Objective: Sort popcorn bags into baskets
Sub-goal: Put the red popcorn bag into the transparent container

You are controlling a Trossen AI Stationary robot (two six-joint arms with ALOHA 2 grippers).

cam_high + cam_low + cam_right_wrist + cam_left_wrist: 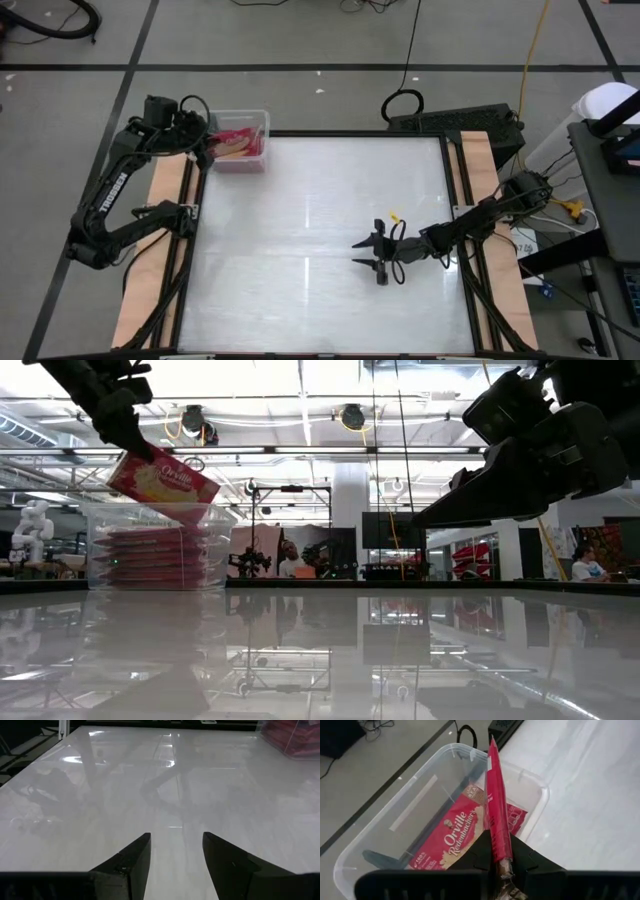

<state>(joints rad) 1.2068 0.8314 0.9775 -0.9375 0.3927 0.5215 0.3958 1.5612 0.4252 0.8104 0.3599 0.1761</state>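
Flat red popcorn packet (497,815) — pinched edge-on by left gripper (502,865) above clear plastic bin (370,845), probably the last; next, release. Right gripper (175,852) idles over the worktop (320,230), jaws apart, empty.

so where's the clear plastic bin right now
The clear plastic bin sits at the table's far-left corner in the high view, stacked red popcorn bags inside, under the left gripper holding another red bag.

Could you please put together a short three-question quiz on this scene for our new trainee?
1. True or false: the left gripper is shut on a popcorn bag above the clear bin.
2. Which gripper is open over the bare table? A) left B) right
3. Fill in: the stack of popcorn bags lies ____ the bin.

Key: 1 true; 2 B, the right gripper; 3 inside.
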